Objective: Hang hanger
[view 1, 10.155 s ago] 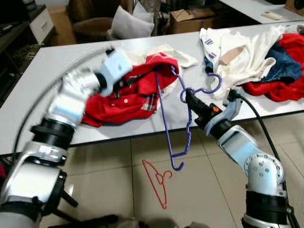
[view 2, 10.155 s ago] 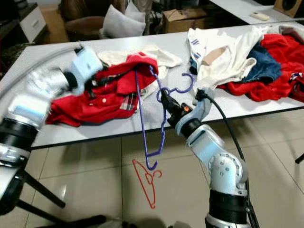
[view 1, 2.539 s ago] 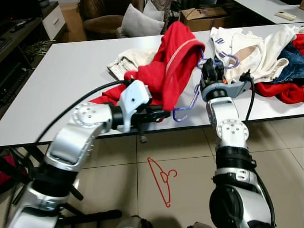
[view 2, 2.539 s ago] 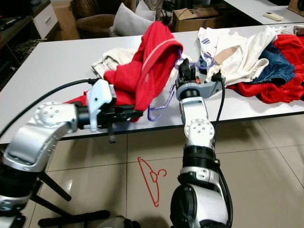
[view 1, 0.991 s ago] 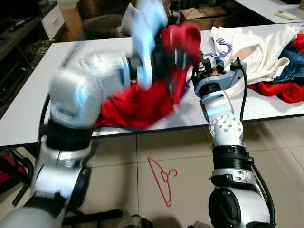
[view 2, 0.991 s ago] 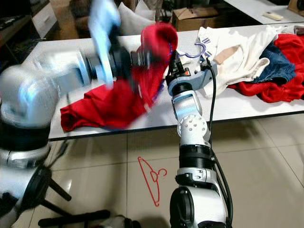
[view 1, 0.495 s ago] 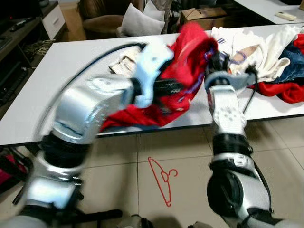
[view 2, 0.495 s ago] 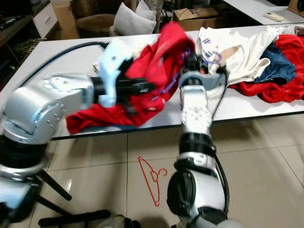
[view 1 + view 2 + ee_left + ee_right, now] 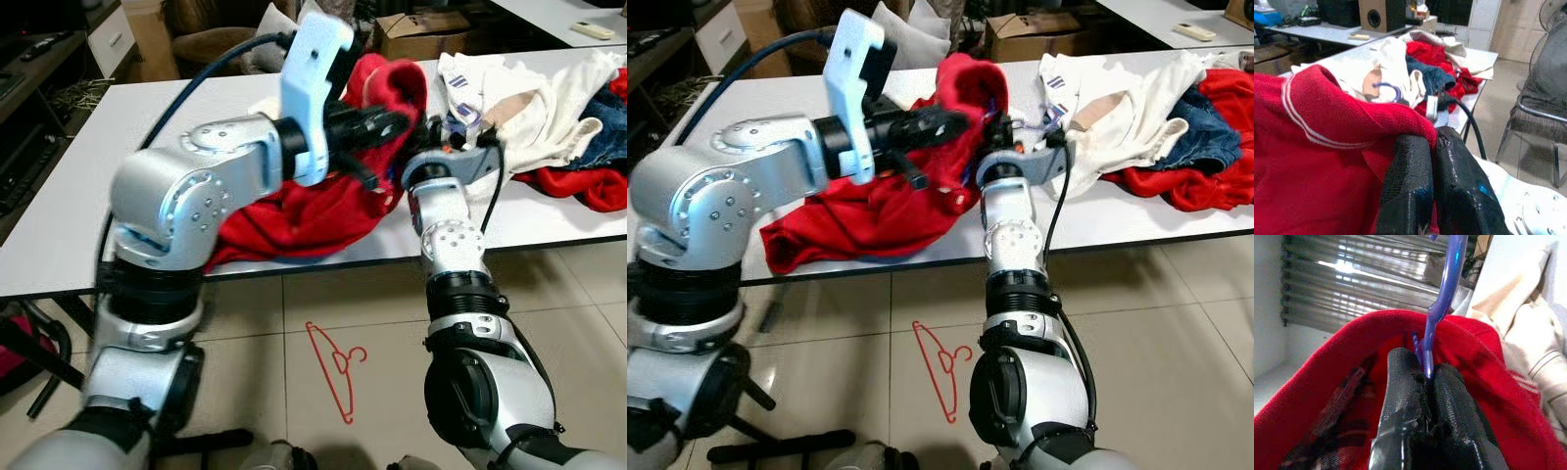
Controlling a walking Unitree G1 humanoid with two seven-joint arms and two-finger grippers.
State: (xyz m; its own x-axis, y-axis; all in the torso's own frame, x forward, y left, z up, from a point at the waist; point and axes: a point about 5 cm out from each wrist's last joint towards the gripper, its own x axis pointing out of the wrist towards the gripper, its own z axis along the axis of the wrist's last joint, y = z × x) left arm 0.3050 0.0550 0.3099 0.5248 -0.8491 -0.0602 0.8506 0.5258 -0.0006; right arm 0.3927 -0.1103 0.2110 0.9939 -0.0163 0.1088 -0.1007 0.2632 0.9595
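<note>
A red shirt [image 9: 313, 201] is draped from the white table [image 9: 98, 176] up over a purple hanger [image 9: 1447, 284]. My left gripper [image 9: 387, 122] is raised above the table, shut on the shirt's collar edge [image 9: 1352, 112]. Just right of it, my right gripper [image 9: 1427, 367] points about level and is shut on the hanger's neck, with the shirt around the hanger. The purple hook [image 9: 460, 116] sticks out past the collar. Most of the hanger is hidden inside the shirt.
A pile of white, blue and red clothes [image 9: 549, 108] covers the table's right end. A red hanger [image 9: 333, 372] lies on the tiled floor before the table. A cardboard box [image 9: 421, 24] and a chair with a pillow [image 9: 225, 39] stand behind.
My left arm has swung up and to the right, carrying the shirt's collar higher over the hanger. The right gripper has moved a short way and turned, holding the hanger.
</note>
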